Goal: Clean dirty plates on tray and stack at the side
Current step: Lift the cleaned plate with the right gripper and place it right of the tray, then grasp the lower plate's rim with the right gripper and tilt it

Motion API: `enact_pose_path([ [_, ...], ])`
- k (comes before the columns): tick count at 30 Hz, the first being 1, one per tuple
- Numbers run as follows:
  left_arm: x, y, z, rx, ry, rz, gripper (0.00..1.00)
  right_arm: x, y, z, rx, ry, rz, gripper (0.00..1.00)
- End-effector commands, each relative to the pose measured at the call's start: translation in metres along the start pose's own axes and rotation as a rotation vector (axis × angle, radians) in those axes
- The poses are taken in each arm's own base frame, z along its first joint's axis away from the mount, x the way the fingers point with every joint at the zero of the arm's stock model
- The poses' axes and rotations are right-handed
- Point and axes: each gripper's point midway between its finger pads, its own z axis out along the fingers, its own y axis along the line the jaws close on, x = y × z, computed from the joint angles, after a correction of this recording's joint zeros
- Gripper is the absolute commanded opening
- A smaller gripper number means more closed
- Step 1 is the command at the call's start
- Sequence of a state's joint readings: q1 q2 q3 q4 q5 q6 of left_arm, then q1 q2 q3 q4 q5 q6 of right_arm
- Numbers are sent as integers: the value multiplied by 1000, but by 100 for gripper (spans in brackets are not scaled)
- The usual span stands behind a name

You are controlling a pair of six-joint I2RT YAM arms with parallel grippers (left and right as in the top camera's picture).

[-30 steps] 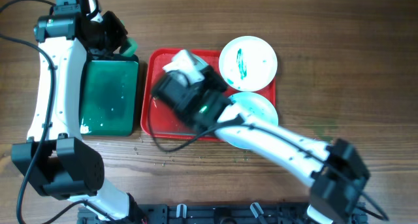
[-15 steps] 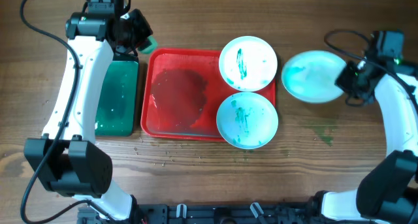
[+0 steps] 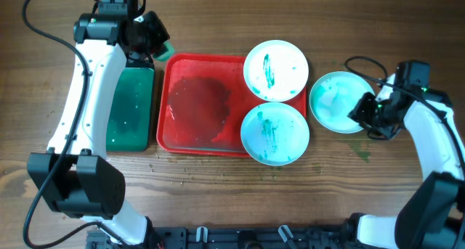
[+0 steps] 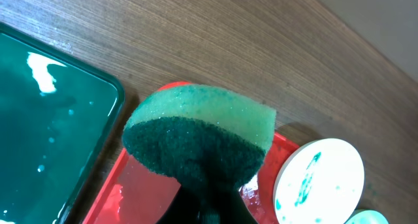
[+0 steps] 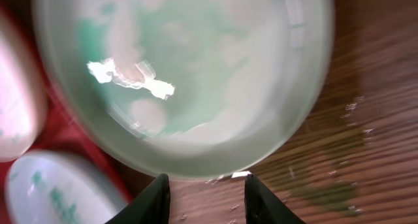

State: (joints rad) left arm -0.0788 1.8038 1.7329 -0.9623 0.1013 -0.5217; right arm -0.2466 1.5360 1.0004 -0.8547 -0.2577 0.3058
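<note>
At the far left, the sponge [image 4: 196,129] is kept clamped in the left gripper [image 3: 150,40] above the top corner of the dark green tray [image 3: 131,107], just as half a second earlier; no shift is seen in that arm. The red tray [image 3: 200,104] is found in the same place, with wet smears on its floor. Two plates are left unmoved at its right end, the upper plate [image 3: 275,70] on the far corner and the lower plate [image 3: 275,133] on the near corner. Both overhang the rim and are streaked with teal. Further right, off the tray on the table [image 3: 363,191], the third plate [image 3: 333,101] is now seen lower and nearer the tray than before. The right gripper [image 3: 365,112] has been brought down and inward with it. Its fingers [image 5: 155,198] are spread apart at the plate's right rim, and contact cannot be judged.
</note>
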Motion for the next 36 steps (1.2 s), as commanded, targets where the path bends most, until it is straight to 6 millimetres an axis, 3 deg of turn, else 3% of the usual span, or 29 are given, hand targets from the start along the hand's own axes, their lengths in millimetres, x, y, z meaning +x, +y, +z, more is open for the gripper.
enact_pose_path([
  [1,6,-5,6,-2,16,4,4,23,45,-4,-90,54,-191,38],
  [6,10,-8,6,-1,22,11,4,67,67,29,-56,149,-367,38],
  [10,11,-8,6,-2,25,13,4,80,75,57,-38,167,-443,35],
  [12,12,-7,6,-6,30,13,4,85,69,69,9,197,-450,32],
  [16,13,-5,6,-17,33,12,4,88,64,76,38,221,-434,25],
  [20,13,-5,6,-18,33,12,4,88,66,76,30,218,-436,5],
  [22,13,-5,6,-17,34,12,4,92,72,71,7,236,-441,4],
  [25,13,-5,6,-18,35,12,4,109,107,55,-115,258,-515,4],
  [29,17,0,6,-36,48,11,4,125,174,53,-185,143,-567,4],
  [30,19,1,6,-42,55,10,4,133,200,54,-213,106,-544,4],
  [33,20,2,6,-45,60,9,4,136,234,61,-238,27,-539,4],
  [36,21,2,6,-48,64,9,4,130,252,78,-184,-25,-573,4],
])
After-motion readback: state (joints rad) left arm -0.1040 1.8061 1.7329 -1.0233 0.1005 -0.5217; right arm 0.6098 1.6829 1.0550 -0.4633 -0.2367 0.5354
